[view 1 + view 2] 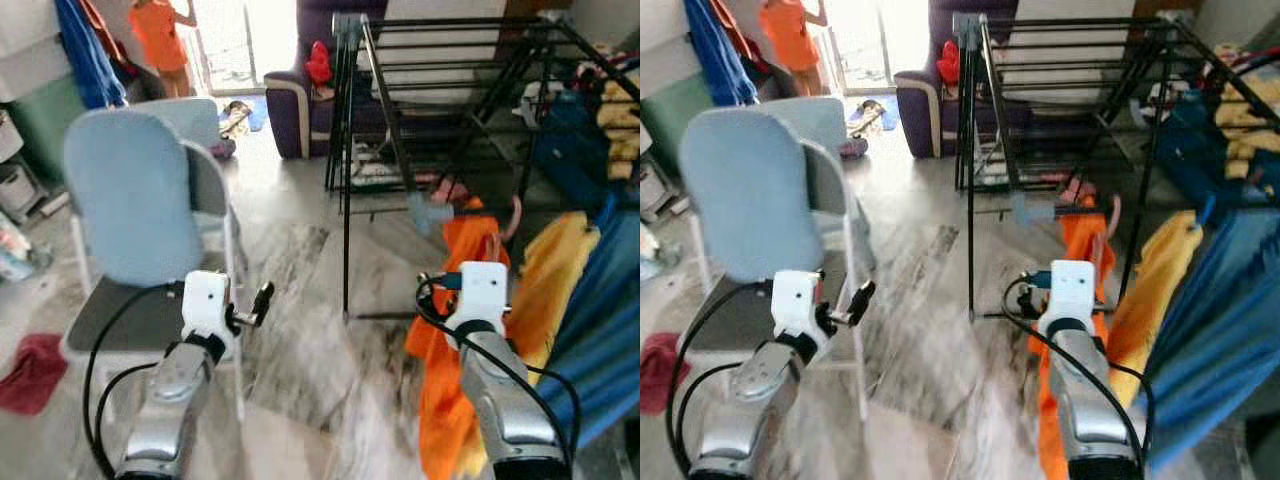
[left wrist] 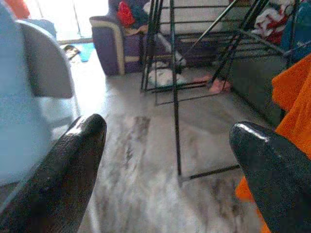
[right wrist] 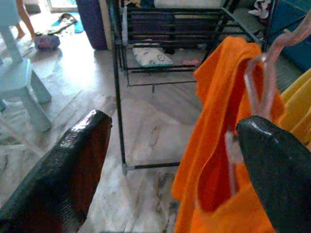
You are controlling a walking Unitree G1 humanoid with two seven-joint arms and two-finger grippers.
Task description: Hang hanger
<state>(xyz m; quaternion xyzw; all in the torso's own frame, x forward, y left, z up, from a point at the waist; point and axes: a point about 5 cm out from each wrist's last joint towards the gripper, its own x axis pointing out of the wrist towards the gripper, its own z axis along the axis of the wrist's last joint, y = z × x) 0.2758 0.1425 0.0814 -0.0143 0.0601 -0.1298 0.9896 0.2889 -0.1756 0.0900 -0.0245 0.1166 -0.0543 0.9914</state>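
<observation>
R gripper [image 3: 170,160] wide open, holding nothing, beside pink hanger [image 3: 260,82] w/ orange garment [image 3: 214,145] at black drying rack [image 1: 440,100]; L gripper [image 2: 165,160] wide open, empty, by chair [image 1: 135,200].

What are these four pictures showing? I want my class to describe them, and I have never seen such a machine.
It is a humanoid robot with two silver arms. Two pictures come from its head, looking down; two from cameras on its wrists. The left gripper hangs open and empty before a pale blue folding chair. The right gripper is open beside an orange garment on a pink plastic hanger; it grips nothing. Ahead stands a black metal drying rack on a marbled floor. A person in orange stands far back.
</observation>
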